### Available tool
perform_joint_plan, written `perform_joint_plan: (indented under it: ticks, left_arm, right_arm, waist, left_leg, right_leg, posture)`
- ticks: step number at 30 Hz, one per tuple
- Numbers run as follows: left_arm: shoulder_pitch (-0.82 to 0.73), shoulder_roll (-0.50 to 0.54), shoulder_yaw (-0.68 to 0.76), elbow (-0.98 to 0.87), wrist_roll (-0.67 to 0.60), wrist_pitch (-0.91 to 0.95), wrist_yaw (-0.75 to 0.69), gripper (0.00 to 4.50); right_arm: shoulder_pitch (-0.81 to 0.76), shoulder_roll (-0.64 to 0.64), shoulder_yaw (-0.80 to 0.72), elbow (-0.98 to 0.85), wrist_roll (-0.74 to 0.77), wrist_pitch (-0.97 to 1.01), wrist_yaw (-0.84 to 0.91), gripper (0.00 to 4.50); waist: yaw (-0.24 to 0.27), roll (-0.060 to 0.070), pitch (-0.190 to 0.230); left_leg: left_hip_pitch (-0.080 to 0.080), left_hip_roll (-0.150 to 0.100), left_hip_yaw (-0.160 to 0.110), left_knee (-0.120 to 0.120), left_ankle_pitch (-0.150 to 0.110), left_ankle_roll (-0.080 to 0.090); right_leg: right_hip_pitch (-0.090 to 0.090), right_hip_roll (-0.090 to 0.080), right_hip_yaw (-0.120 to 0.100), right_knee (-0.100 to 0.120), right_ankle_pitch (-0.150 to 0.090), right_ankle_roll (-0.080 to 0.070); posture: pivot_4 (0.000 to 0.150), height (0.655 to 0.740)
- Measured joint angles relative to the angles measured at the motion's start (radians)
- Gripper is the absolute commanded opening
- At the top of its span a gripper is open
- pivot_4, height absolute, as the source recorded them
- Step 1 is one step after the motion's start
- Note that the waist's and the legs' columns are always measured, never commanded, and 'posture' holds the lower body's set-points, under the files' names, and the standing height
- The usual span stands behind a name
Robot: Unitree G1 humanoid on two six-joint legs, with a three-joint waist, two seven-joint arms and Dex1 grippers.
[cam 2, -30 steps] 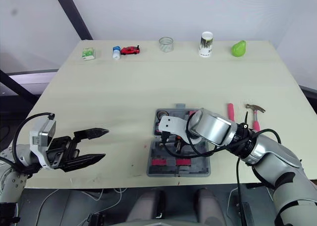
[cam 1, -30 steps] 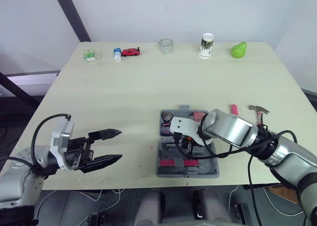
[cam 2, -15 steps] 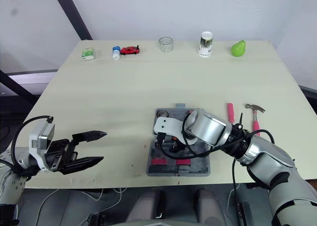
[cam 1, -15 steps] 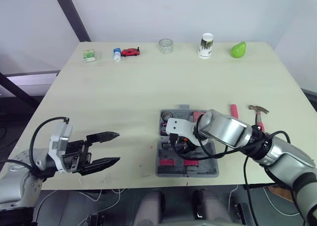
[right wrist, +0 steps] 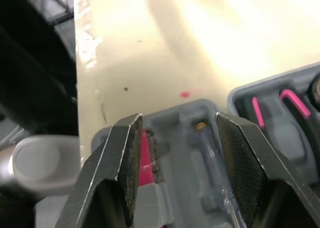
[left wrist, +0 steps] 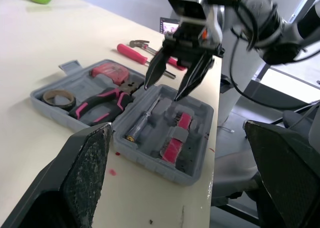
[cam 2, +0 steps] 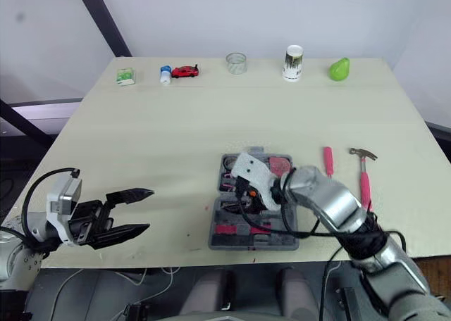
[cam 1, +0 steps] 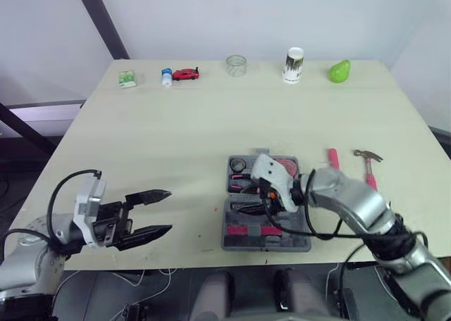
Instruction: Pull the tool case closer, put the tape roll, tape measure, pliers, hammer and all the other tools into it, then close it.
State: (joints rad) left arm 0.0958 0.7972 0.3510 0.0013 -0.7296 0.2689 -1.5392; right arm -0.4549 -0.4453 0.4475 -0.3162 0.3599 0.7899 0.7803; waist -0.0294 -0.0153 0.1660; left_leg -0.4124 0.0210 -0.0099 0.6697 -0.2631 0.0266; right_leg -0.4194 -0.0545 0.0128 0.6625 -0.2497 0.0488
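At 7 o'clock, over the counter's (cam 1: 176, 124) near-left part, the left claw (cam 1: 169, 210) is held level, wide and empty. At 5 o'clock the case (cam 1: 282, 245) lies open and close in, with the right claw (left wrist: 163, 90) wide and empty above its near half. Packing looks part done: roll (left wrist: 56, 97) and pliers (left wrist: 102, 104) sit in the far half, but the hammer (cam 1: 369, 170) and a pink-handled tool (cam 1: 332, 157) lie at the case's 3 o'clock, while the right claw should next close and keep working at the case's near half. The left wrist view shows that claw's spread, which the head views hide under its wrist, and the right wrist view shows a screwdriver (right wrist: 212, 153) slotted beneath it.

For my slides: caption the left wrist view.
Open right gripper poised above the open tool case holding pliers and tape roll, hammer lying outside.
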Motion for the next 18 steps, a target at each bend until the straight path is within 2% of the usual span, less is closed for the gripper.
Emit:
perform_joint_plan:
  ticks: [3, 8, 18]
  left_arm:
    - [-0.008, 0.0, -0.005, 0.011, 0.0, -0.006, -0.001, 4.5]
    - [-0.022, 0.0, -0.01, 0.015, 0.001, -0.016, -0.001, 4.5]
    - [-0.037, -0.002, -0.021, 0.033, 0.013, -0.031, -0.002, 4.5]
  right_arm:
    - [0.088, 0.001, -0.016, 0.025, -0.016, -0.113, 0.02, 0.15]
    - [0.132, 0.044, -0.017, 0.104, -0.058, -0.219, 0.012, 0.06]
    - [0.133, 0.068, -0.031, 0.227, -0.122, -0.291, -0.004, 0.06]
  waist:
    - [-0.003, 0.0, 0.0]
    - [-0.008, 0.0, 0.0]
    - [-0.005, 0.0, 0.0]
  left_leg:
    - [0.001, 0.0, 0.0, 0.0, 0.0, 0.0]
    - [0.001, 0.0, 0.0, 0.0, 0.0, 0.0]
    - [0.001, 0.0, 0.001, 0.0, 0.0, 0.0]
  right_leg:
    - [0.0, 0.001, 0.0, 0.0, 0.0, 0.0]
    - [0.0, 0.003, 0.001, 0.001, 0.0, 0.0]
    - [0.0, 0.003, 0.002, 0.001, 0.0, 0.0]
  posture:
    - [0.15, 0.74]
    - [0.15, 0.74]
    - [0.15, 0.74]
